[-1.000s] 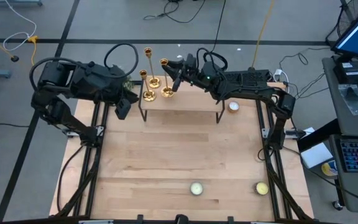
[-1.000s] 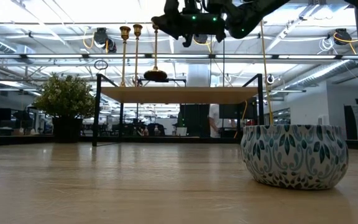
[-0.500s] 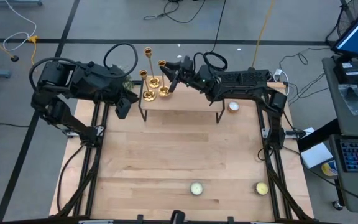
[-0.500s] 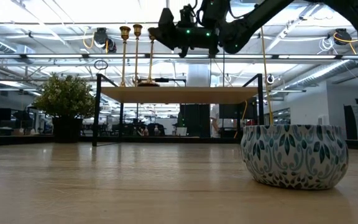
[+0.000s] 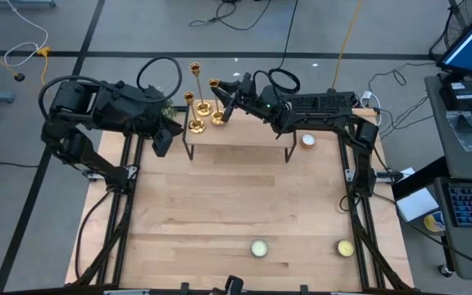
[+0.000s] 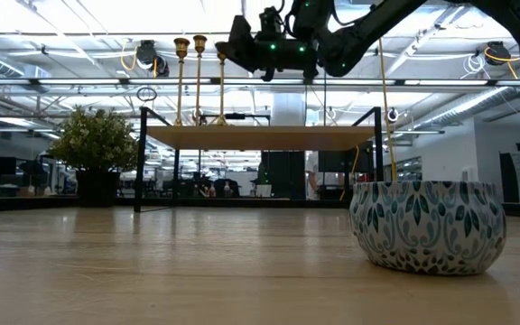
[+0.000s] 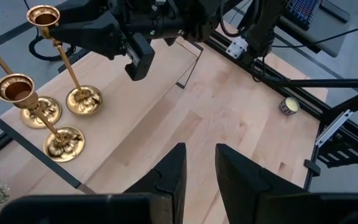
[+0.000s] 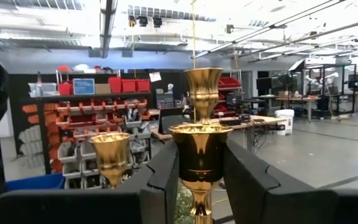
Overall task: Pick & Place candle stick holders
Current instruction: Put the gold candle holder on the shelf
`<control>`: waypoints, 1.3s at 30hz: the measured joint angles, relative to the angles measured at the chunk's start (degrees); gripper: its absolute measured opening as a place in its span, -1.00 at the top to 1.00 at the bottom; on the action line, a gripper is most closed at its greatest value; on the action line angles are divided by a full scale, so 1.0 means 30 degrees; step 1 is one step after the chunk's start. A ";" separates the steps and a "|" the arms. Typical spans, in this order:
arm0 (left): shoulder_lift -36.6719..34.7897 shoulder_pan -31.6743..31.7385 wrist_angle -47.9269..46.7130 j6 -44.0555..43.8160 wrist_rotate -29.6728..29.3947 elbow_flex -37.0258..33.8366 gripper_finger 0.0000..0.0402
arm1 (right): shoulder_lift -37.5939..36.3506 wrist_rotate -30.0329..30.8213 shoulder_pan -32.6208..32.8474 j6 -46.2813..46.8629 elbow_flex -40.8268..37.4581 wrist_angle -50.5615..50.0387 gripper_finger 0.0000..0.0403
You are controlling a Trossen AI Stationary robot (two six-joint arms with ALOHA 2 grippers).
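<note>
Overhead, the three candle stick holders (image 5: pixel 201 105) stand bunched at the far left corner of a small raised shelf (image 5: pixel 244 135) at the far edge of the table (image 5: pixel 236 205). The right gripper (image 5: pixel 226 105) reaches in from the right and sits at the nearest one, its fingers around the cup at the top. The left gripper (image 5: pixel 162 143) waits just left of the shelf, its fingers nearly together on nothing. Two small candles (image 5: pixel 258 247) lie well apart from the shelf, and a third sits right beside its right end.

From table height, the holders' round bases (image 6: pixel 213 119) appear to rest on the shelf top, so the held one seems set down rather than hanging. A patterned bowl (image 6: pixel 427 226) sits near the camera, a plant (image 6: pixel 96 140) far left.

Looking past the left wrist, the bases (image 7: pixel 64 142) sit close together, probably grouped on purpose as the drop spot.

Past the right wrist, a gold cup and stem (image 8: pixel 200 155) stand upright between the dark fingers (image 8: pixel 163 171), held high up so the base stays level.
</note>
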 joint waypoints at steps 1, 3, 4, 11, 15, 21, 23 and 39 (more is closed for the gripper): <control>0.0000 0.0000 0.0000 0.0004 0.0000 0.0000 0.57 | 0.0011 -0.0007 0.0000 0.0090 0.0001 -0.0006 0.55; 0.0000 0.0000 0.0000 0.0000 0.0000 0.0000 0.57 | 0.0255 -0.0010 0.0026 0.0116 0.0028 0.0158 0.55; 0.0000 0.0000 0.0000 0.0002 0.0000 0.0000 0.57 | 0.0356 -0.0007 0.0029 0.0135 0.0029 0.0154 0.55; 0.0000 0.0000 0.0007 -0.0022 0.0007 0.0000 0.57 | 0.0444 -0.0007 0.0029 0.0383 0.0029 0.0255 0.55; 0.0000 -0.0007 0.0007 0.0000 0.0006 0.0000 0.57 | 0.0444 0.0005 0.0138 0.0712 0.0022 0.0306 0.55; 0.0000 -0.0002 0.0007 0.0007 0.0000 0.0000 0.57 | 0.0444 -0.0005 0.0245 0.0555 0.0022 0.0247 0.54; 0.0000 -0.0007 0.0007 0.0007 0.0000 0.0000 0.57 | 0.0444 -0.0007 0.0245 0.0646 0.0022 0.0245 0.52; 0.0000 -0.0005 0.0007 0.0022 0.0000 0.0000 0.57 | 0.0437 -0.0080 0.0284 0.0679 0.0022 -0.0270 0.33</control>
